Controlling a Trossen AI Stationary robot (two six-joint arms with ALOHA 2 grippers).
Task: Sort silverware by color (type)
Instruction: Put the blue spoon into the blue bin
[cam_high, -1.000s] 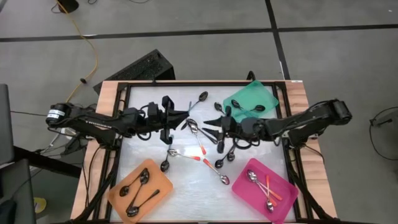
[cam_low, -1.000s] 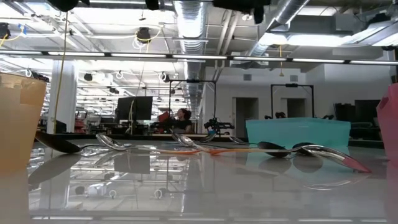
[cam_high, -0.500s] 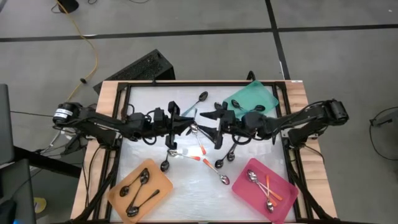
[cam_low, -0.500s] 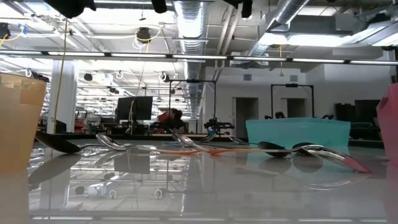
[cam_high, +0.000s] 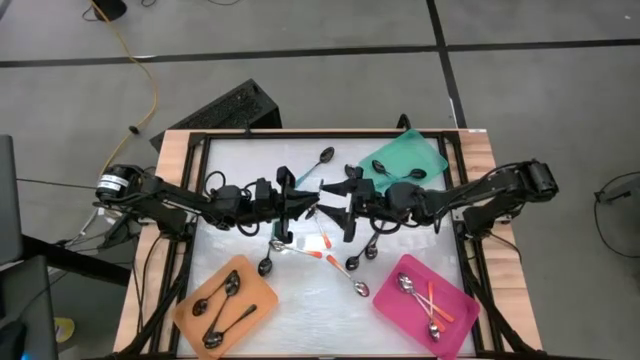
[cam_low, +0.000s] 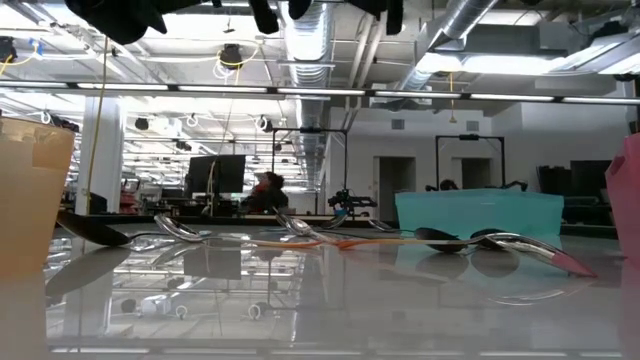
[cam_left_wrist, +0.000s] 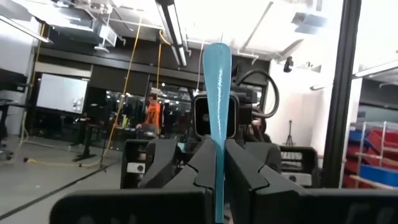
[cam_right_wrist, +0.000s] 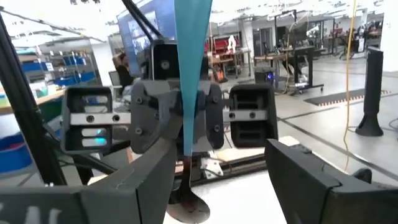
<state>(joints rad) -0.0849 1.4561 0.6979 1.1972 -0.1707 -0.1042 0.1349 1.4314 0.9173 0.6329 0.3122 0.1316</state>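
Observation:
A teal-handled spoon (cam_right_wrist: 185, 74) stands upright in the air over the table's middle, with my left gripper (cam_high: 305, 197) shut on it. My right gripper (cam_high: 335, 203) faces it from the right, close by and wide open. In the right wrist view its fingers (cam_right_wrist: 146, 180) stand on either side of the spoon and touch nothing. Several loose spoons lie flat on the white table below, some with orange handles (cam_high: 322, 243) and others dark (cam_high: 325, 156). My left gripper pinches the spoon's teal handle at its lower end (cam_right_wrist: 185, 127), just above the dark neck, between its two fingers. The fingers come level from the table's left and lie across the handle. The spoon is lifted clear and upright, with its handle (cam_left_wrist: 217, 87) up and its bowl (cam_right_wrist: 188, 208) hanging below.
An orange tray (cam_high: 250, 300) at the near left holds dark spoons. A pink tray (cam_high: 455, 300) at the near right holds orange-handled ones. A teal tray (cam_high: 425, 150) at the far right holds two more. A black frame (cam_high: 195, 200) rims the table.
My left gripper has carried the teal spoon toward the table's right and a little down, closing on my right gripper, and the spoon has stayed upright. My right gripper's fingers have spread wider and it has tipped up slightly.

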